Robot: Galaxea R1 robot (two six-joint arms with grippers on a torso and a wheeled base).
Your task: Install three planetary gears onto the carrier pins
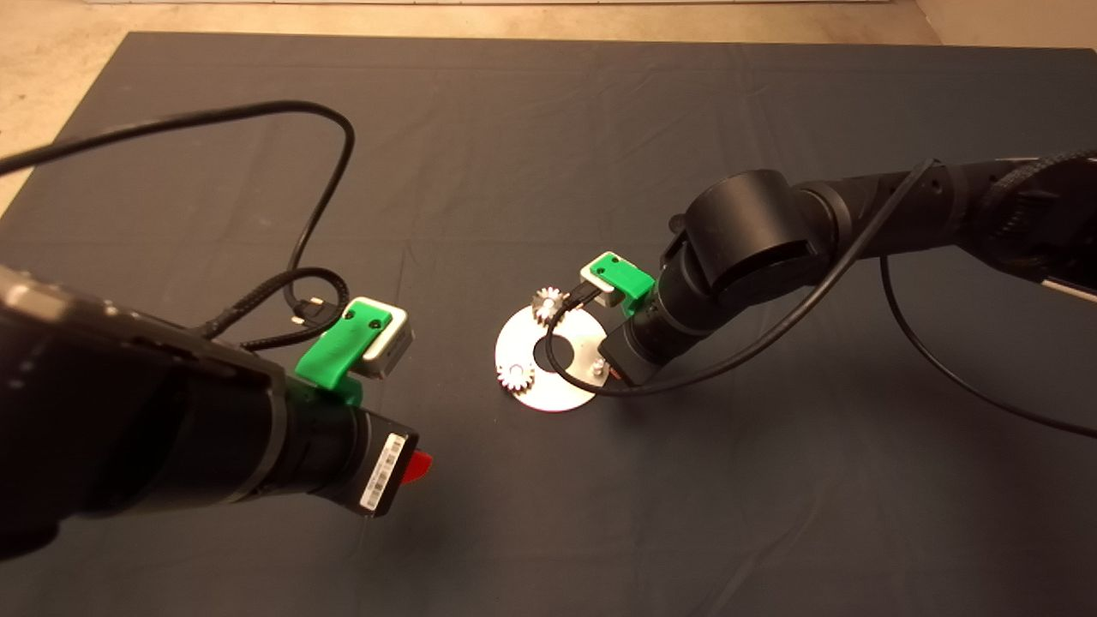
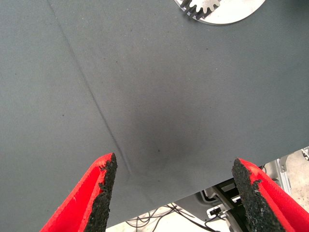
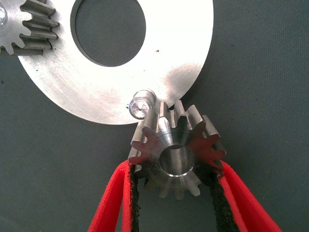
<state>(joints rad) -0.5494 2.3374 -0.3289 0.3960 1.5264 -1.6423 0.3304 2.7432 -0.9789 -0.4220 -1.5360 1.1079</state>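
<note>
At the left side of the mat (image 1: 548, 128), the left gripper (image 2: 176, 193) hovered over bare cloth, and its two red fingers (image 2: 94, 193) stood wide apart with nothing between them. A crease in the cloth ran under it. In the head view this arm came in from the lower left, and only a red tip showed beyond its black wrist. A black cable (image 1: 326, 171) looped over the mat behind it.

Near the middle of the mat lay the round plate (image 1: 566, 390), flat and shiny, with a hole in its centre. Two gears were already sitting on pins of this plate: one gear (image 1: 515, 375) at its left edge, and another gear (image 1: 547, 302) at its far edge. The edge of the plate with one of these gears also showed at the border of the left wrist view.

At the right side of the plate was the right gripper (image 3: 176, 193), on an arm that reached in from the right. Its fingers were closed narrow on the third gear (image 3: 176, 150), pressing its teeth from both sides. This gear hung just beside the free pin (image 3: 140, 104), at the rim of the plate. Its hole was not over the pin, and the pin's top was visible next to its teeth.
</note>
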